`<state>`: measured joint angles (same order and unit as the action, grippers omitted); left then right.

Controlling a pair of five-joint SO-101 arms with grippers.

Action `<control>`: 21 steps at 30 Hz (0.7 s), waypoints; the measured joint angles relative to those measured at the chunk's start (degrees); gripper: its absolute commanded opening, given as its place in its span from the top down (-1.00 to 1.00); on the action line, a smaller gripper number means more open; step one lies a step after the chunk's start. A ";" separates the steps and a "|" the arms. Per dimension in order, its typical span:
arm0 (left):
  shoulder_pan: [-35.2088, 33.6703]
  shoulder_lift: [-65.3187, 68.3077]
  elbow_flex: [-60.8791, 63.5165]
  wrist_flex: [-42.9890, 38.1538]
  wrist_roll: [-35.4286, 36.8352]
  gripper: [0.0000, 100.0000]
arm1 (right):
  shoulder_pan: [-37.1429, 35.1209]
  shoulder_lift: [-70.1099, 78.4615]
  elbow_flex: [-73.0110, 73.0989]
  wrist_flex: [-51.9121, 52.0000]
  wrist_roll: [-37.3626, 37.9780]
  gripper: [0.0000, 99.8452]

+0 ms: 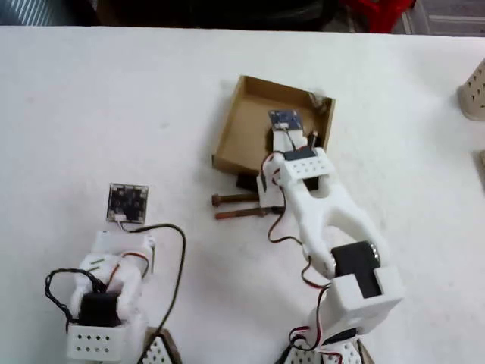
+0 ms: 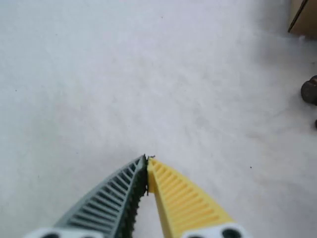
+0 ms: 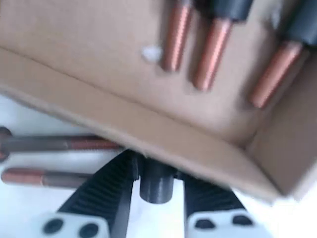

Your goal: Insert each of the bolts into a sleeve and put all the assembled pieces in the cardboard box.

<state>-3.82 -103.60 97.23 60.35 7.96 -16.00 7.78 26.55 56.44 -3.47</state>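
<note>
– Just outside the cardboard box (image 1: pixel 227 144), at its near wall, what does the right gripper (image 3: pixel 157 171) have?

– A dark sleeve (image 3: pixel 157 191), clamped between its two black fingers, with one end facing the box wall.

– Where are the bolts (image 1: pixel 235 199)?

– Two lie side by side on the white surface (image 1: pixel 114 98), bare, just beside that gripper and close to the same wall.

– Anything in the box?

– Three assembled pieces (image 3: pixel 213 44) rest on its floor, with coppery threaded ends sticking out of black sleeves.

– And the left gripper (image 2: pixel 147 163)?

– It hangs over bare surface, well apart from the box. Its grey and yellow fingers are pressed together at the tips, with nothing between them.
</note>
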 measured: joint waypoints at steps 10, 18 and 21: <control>0.00 0.00 0.00 0.00 0.00 0.95 | 15.21 -16.18 5.10 11.60 0.26 0.96; 0.00 0.00 0.00 0.00 -11.52 0.94 | 28.84 -25.49 20.92 4.13 4.92 0.96; 0.00 0.00 0.00 -0.97 -14.95 0.94 | 31.74 -29.89 26.55 2.46 9.05 0.96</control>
<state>-3.82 -103.60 97.23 59.38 -6.99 15.74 -22.11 53.10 58.90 5.58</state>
